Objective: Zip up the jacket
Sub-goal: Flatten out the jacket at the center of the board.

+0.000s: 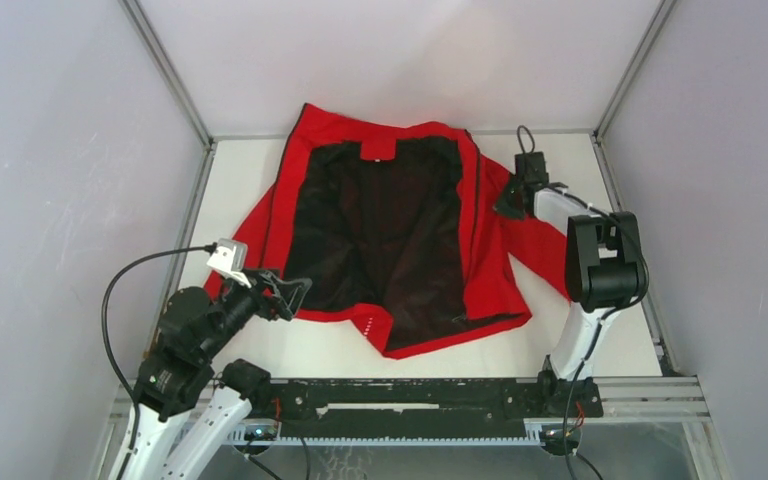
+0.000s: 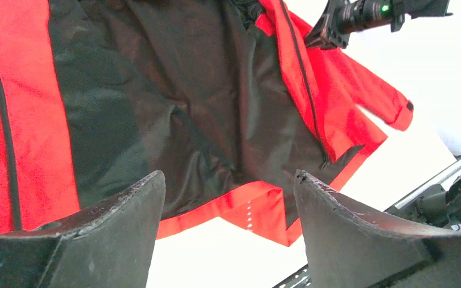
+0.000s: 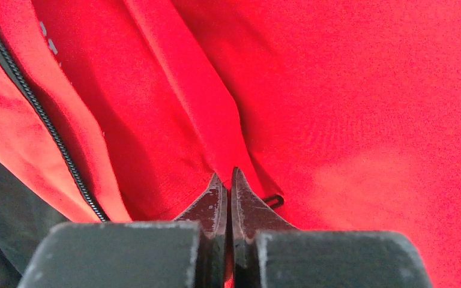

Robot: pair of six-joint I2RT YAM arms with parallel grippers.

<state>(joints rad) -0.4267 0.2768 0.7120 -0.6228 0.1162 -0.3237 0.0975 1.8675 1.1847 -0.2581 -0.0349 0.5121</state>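
White table (image 1: 310,347), jacket (image 1: 495,262), illegible collar label (image 1: 378,151)

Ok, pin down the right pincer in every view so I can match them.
Top external: right pincer, right of centre, at the jacket's right front edge.
Left wrist: top right corner, over red fabric.
Right wrist: bottom centre, shut on a red fold.
Shared landmark: the dark zipper running beside it.

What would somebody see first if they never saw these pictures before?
A big bright red jacket lies spread open on the white table, its black lining facing up. The right gripper is shut at a red fold beside the dark zipper, while the left gripper hangs open by the near hem.
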